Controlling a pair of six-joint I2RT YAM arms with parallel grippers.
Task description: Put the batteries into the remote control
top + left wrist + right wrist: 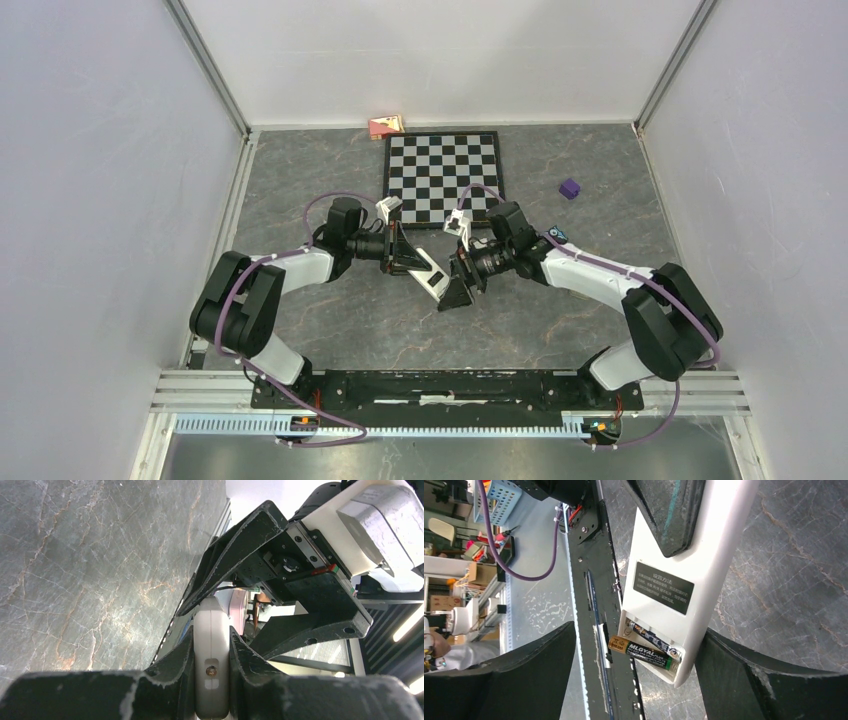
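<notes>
Over the table, left fingers clamp the remote; right fingers gape.

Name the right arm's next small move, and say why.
Likely nudge the jutting gold end of the black-and-gold battery into the open compartment of the white plastic remote control. That end overhangs the compartment's edge; the second dark battery lies inside. The left gripper clamps the remote; the right gripper is open.

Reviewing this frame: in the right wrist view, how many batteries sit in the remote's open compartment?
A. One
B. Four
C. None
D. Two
D. The right wrist view shows two batteries side by side in the open compartment of the remote control. The gold end of the labelled one juts past the compartment's edge.
</notes>
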